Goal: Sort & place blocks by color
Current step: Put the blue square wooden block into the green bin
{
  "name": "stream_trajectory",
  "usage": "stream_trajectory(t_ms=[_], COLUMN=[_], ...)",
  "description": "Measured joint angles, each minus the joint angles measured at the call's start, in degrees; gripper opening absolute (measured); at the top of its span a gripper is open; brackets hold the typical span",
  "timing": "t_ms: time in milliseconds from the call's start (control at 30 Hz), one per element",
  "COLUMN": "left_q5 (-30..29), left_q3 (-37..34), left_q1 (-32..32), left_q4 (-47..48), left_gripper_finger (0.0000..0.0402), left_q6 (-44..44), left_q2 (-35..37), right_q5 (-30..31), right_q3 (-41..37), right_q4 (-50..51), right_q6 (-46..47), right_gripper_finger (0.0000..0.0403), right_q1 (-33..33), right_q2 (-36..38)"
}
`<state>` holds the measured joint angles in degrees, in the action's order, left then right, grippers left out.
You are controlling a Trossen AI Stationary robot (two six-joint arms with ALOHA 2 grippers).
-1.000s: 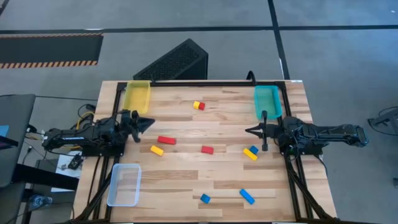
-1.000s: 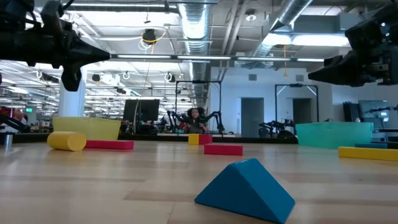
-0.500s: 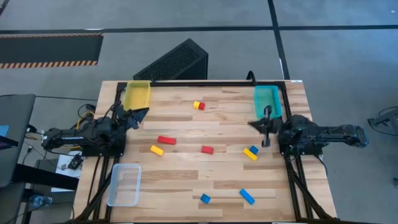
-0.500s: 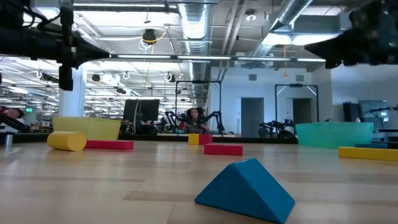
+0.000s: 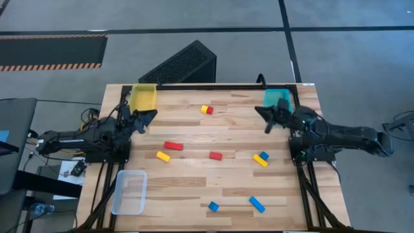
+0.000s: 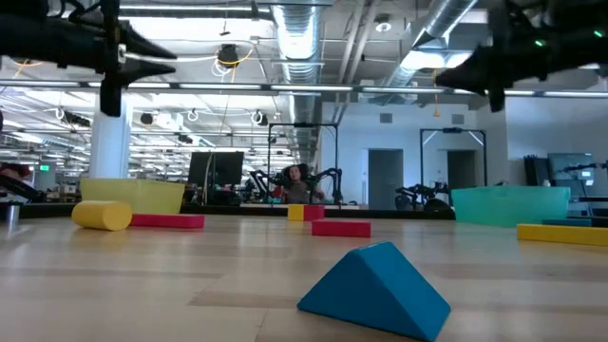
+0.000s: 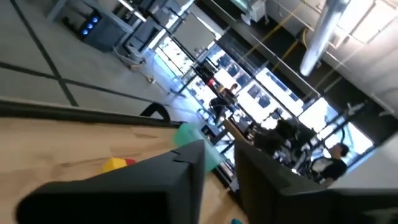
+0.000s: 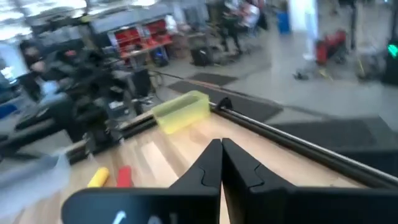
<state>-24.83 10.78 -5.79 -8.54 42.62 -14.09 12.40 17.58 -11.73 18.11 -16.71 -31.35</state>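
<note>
Overhead, the blocks lie scattered loose on the wooden table (image 5: 194,175), none yet in a tray: a yellow-and-red pair (image 5: 206,109) far centre, a red oblong (image 5: 173,146), a yellow block (image 5: 163,156), a red block (image 5: 215,155), a blue-and-yellow pair (image 5: 261,158) and two blue blocks (image 5: 257,204) near. The left gripper (image 5: 143,119) hangs empty beside the yellow tray (image 5: 143,99), the right gripper (image 5: 265,114) empty by the teal tray (image 5: 277,98); probably both are poised between picks. The clear tray (image 5: 129,191) sits near left. At table height, a blue wedge (image 6: 375,290) fills the foreground. Past the left wrist, the fingers (image 7: 180,180) stand slightly parted on nothing. Past the right wrist, the fingers (image 8: 208,171) are pressed together. No writing is legible anywhere.
</note>
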Motion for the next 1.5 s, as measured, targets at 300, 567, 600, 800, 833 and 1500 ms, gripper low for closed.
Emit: stream_trajectory(t_ms=[300,567,600,800,833,1500], left_q5=[-0.82,2.75,1.42,0.66,1.98,-2.75], left_q3=[13.05,21.11,20.88,19.96,19.96,19.87], left_q1=[-5.29,-5.86,-5.97,-6.2,-5.99,15.76], left_q4=[8.2,23.27,22.73,17.59,17.59,8.27], left_gripper_finger=[0.0161,0.015,0.0148,0.0144,0.0144,0.0143], left_q6=[-10.36,-13.66,-12.64,-6.36,-6.09,-19.01], left_q2=[-12.4,-21.46,-22.35,-29.67,-31.08,-38.93], right_q5=[-0.37,-3.18,-3.32,-8.46,-9.28,-12.29], right_q3=[24.42,41.51,41.93,41.99,41.99,40.68], right_q4=[22.29,48.93,51.05,59.73,59.76,76.55], right_q6=[4.45,9.61,11.54,25.94,29.48,55.15], right_gripper_finger=[0.0012,0.0011,0.0015,0.0043,0.0044,0.0158], right_q1=[3.08,4.73,4.74,7.07,8.48,25.9], right_q2=[-25.28,-34.37,-35.33,-38.6,-38.8,-43.09])
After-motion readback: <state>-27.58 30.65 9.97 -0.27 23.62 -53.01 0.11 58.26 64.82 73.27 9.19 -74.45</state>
